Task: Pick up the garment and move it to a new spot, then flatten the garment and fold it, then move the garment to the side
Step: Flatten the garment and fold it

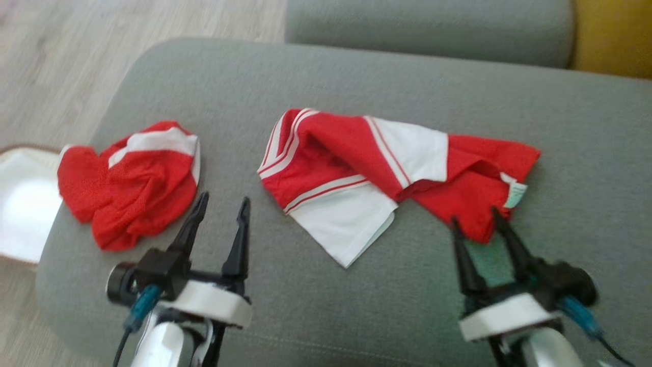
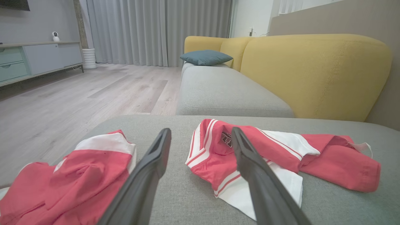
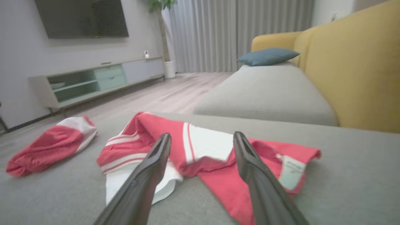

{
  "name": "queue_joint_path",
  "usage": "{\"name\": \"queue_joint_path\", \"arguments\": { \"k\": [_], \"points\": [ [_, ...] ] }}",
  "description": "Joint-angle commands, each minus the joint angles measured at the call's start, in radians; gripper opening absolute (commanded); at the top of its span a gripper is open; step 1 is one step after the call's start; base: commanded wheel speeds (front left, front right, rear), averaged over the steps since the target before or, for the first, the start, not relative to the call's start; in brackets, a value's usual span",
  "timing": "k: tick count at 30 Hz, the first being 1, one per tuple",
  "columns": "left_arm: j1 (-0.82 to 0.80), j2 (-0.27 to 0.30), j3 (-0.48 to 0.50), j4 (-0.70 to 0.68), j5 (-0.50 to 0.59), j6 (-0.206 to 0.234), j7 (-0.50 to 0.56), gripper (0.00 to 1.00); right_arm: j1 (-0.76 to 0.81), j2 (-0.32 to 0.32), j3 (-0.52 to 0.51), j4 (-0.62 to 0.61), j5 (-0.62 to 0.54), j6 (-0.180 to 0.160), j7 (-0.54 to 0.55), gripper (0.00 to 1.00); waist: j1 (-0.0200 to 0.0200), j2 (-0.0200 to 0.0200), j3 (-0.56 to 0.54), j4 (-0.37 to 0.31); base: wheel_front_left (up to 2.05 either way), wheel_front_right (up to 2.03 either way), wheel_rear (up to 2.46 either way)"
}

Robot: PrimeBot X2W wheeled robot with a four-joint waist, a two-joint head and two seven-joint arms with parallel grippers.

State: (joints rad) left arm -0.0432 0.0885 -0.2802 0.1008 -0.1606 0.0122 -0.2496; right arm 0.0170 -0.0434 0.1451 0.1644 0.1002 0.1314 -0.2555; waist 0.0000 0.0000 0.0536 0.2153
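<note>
Where the right hand (image 1: 473, 216) crosses the garment (image 1: 351, 153), its edge is hidden.

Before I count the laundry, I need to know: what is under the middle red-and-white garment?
The grey cushion shows at every edge of the garment. Its layers overlap in the middle, so anything beneath them is covered.

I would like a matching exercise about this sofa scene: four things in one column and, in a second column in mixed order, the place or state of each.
Things:
1. crumpled garment
2. striped garment
3. blue pillow
4. right gripper

Places or states:
a. on the far seat, beside the yellow backrest
b. open, tips at a red hem
c. middle of the grey seat
d. near the grey seat's left edge

Pairs: 1-d, 2-c, 3-a, 4-b
</note>
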Motion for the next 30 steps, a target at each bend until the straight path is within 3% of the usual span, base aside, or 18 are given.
{"name": "queue_joint_path", "arguments": {
  "k": [1,9,20,21,22,30],
  "points": [
    [-0.077,-0.008,0.028,-0.028,0.012,-0.013,-0.012,1.00,-0.107,-0.007,0.050,0.024,-0.014,-0.001,-0.004,1.00,0.0000,0.0000,0.052,0.040,0.00,0.00,0.00],
    [-0.126,-0.031,0.022,-0.019,0.007,-0.043,-0.012,1.00,-0.308,-0.007,0.098,0.256,-0.060,-0.001,0.082,1.00,0.0000,0.0000,0.137,0.110,0.00,0.00,0.00],
    [-0.175,-0.038,0.020,-0.021,-0.037,-0.039,-0.012,1.00,-0.500,-0.007,-0.024,0.484,-0.195,-0.001,0.138,1.00,0.0000,0.0000,0.219,0.189,0.00,0.00,0.00],
    [-0.176,-0.038,0.018,-0.021,-0.040,-0.036,-0.012,1.00,-0.506,-0.007,-0.030,0.495,-0.200,-0.001,0.139,0.35,0.0000,0.0000,0.221,0.191,0.00,0.00,0.00],
    [-0.177,-0.038,0.015,-0.021,-0.043,-0.034,-0.012,1.00,-0.511,-0.007,-0.036,0.503,-0.203,-0.001,0.135,0.00,0.0000,0.0000,0.221,0.193,0.00,0.00,0.00],
    [-0.167,-0.038,0.009,-0.007,-0.045,-0.020,-0.012,1.00,-0.525,-0.007,-0.039,0.518,-0.201,-0.001,0.090,0.00,0.0000,0.0000,0.181,0.168,0.00,0.00,0.00]
  ]
}}
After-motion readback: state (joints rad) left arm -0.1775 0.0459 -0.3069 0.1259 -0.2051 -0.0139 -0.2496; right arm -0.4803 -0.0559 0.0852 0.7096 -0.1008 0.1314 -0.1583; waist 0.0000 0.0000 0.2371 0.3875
